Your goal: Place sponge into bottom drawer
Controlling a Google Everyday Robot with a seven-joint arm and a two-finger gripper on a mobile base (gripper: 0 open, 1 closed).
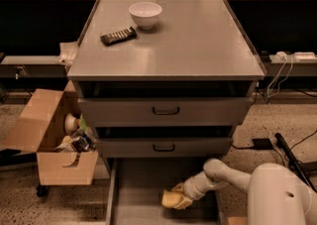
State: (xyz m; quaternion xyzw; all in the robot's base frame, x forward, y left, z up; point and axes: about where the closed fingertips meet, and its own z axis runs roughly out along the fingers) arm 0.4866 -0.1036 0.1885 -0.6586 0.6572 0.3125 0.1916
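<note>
- The sponge is low inside the open bottom drawer, toward its right front. I cannot tell whether it touches the drawer floor.
- The gripper reaches in from the right, with its jaws holding the sponge's right side.
- The white arm slopes down into the drawer.
- Two handled drawers sit above it.
- On the surface are a white bowl and, near it, a dark bar.
- A cardboard box stands on a wheeled base to the left.
</note>
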